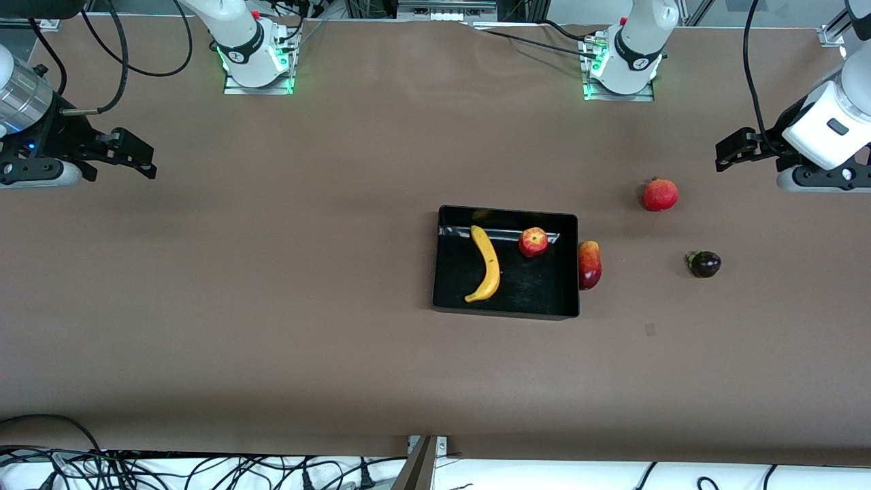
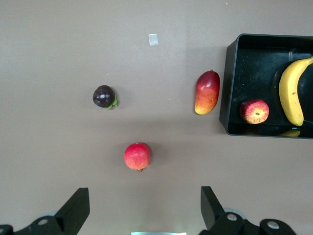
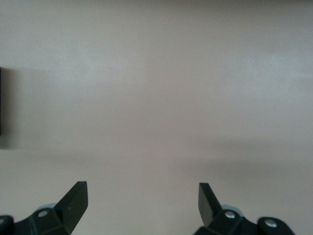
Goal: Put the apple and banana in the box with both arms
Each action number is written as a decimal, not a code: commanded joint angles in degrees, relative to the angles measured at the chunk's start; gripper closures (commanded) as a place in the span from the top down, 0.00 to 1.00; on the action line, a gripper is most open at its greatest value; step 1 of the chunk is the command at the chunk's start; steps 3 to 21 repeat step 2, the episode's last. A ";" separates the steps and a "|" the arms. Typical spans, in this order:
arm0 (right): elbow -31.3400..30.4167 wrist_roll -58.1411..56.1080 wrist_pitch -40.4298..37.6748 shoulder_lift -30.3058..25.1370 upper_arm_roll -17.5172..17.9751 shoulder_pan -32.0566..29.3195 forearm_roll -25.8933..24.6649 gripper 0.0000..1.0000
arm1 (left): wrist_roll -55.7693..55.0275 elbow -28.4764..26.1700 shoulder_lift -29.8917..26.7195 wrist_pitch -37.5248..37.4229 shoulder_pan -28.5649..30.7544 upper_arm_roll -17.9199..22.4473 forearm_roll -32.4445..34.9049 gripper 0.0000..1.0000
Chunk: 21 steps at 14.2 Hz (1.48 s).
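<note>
The black box (image 1: 505, 312) sits mid-table. Inside it lie the yellow banana (image 1: 486, 264) and, toward the left arm's end, the red-yellow apple (image 1: 533, 241). My left gripper (image 1: 727, 155) hangs open and holds nothing, well off the box at the left arm's end of the table. Its wrist view shows its open gripper (image 2: 145, 205), the box (image 2: 274, 37), apple (image 2: 254, 111) and banana (image 2: 292, 90). My right gripper (image 1: 143, 160) hangs open with nothing in it over bare table at the right arm's end. In its wrist view, the gripper (image 3: 143, 203) is over brown table, with a sliver of the box (image 3: 1, 100).
A red-yellow mango (image 1: 589, 265) lies against the box's outer wall toward the left arm's end. A round red fruit with a crown tip (image 1: 660, 194) and a dark purple fruit (image 1: 705, 264) lie farther toward that end. Cables run along the table's front edge.
</note>
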 commanded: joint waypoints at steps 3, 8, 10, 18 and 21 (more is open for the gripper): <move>1.06 -0.44 -0.12 0.43 0.14 -0.34 0.05 1.00 | 1.12 0.16 -0.06 -0.80 0.61 0.30 -1.58 1.00; 1.06 -0.44 -0.12 0.43 0.14 -0.34 0.05 1.00 | 1.12 0.16 -0.06 -0.80 0.61 0.30 -1.58 1.00; 1.06 -0.44 -0.12 0.43 0.14 -0.34 0.05 1.00 | 1.12 0.16 -0.06 -0.80 0.61 0.30 -1.58 1.00; 1.06 -0.44 -0.12 0.43 0.14 -0.34 0.05 1.00 | 1.12 0.16 -0.06 -0.80 0.61 0.30 -1.58 1.00; 1.06 -0.44 -0.12 0.43 0.14 -0.34 0.05 1.00 | 1.12 0.16 -0.06 -0.80 0.61 0.30 -1.58 1.00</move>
